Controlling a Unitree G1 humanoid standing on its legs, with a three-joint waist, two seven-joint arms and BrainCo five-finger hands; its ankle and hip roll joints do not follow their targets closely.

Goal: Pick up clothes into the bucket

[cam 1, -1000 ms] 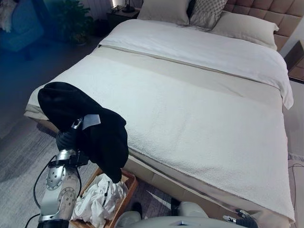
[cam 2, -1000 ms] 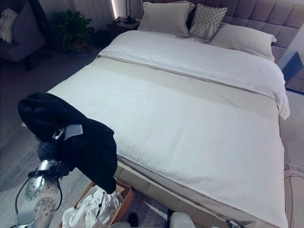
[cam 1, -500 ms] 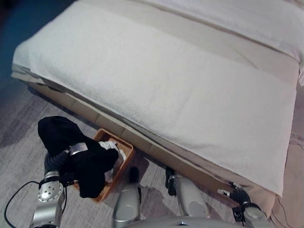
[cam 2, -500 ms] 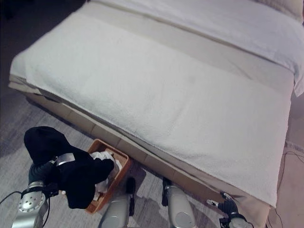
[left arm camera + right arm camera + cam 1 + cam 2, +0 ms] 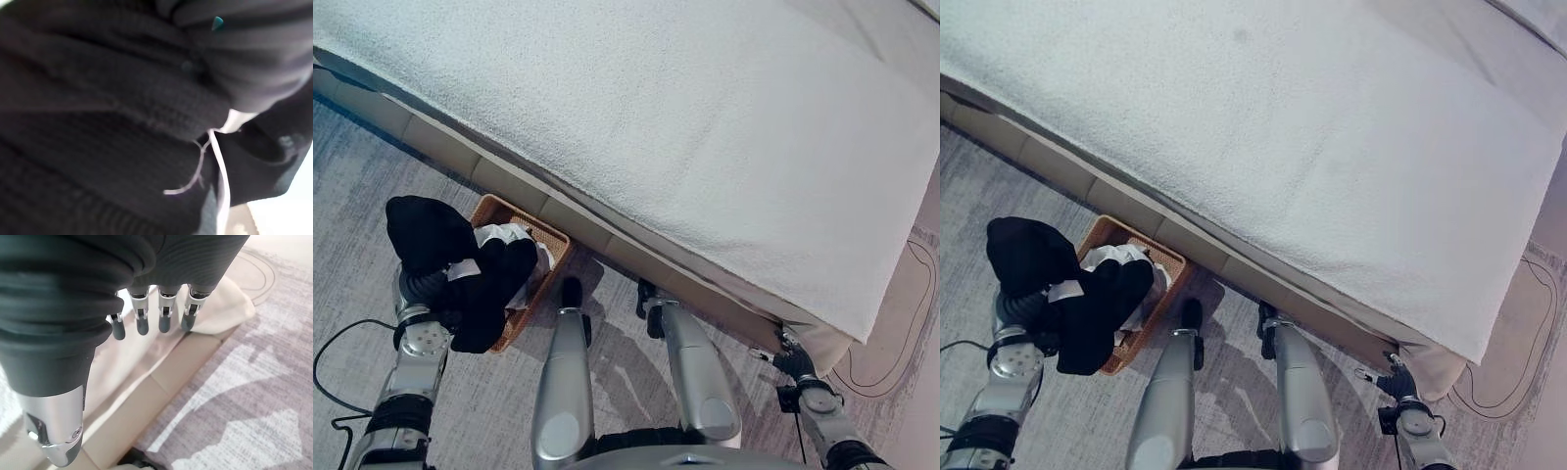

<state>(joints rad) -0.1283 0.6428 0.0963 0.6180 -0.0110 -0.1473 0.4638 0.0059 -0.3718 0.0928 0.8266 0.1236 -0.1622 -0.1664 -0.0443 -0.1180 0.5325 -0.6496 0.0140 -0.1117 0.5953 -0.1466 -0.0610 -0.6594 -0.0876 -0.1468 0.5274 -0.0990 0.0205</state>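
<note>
- A low woven basket (image 5: 551, 252) sits on the grey carpet (image 5: 372, 196), tight against the foot of the bed (image 5: 705, 127); its rim is orange-brown wicker.
- Inside the basket lies white cloth (image 5: 499, 235), bunched toward the end nearest the bed.
- A black garment (image 5: 460, 269) hangs over the left hand (image 5: 421, 289), draped above the basket's near end; part of it sags into the basket on top of the white cloth, part bulges out over the carpet on the robot's left.
- A small pale tag (image 5: 462, 270) shows on the garment.
- The left hand is buried in the garment, so its grip cannot be told; in the left wrist view dark knit fabric (image 5: 107, 122) and a thin white thread (image 5: 215, 156) lie right against the camera.
- The right hand (image 5: 151, 323) hangs by the bed's corner, well apart from the basket; its fingers (image 5: 165, 324) are straight and relaxed, holding nothing.
- A white textured blanket (image 5: 1263, 117) covers the bed, its edge falling over the side.
</note>
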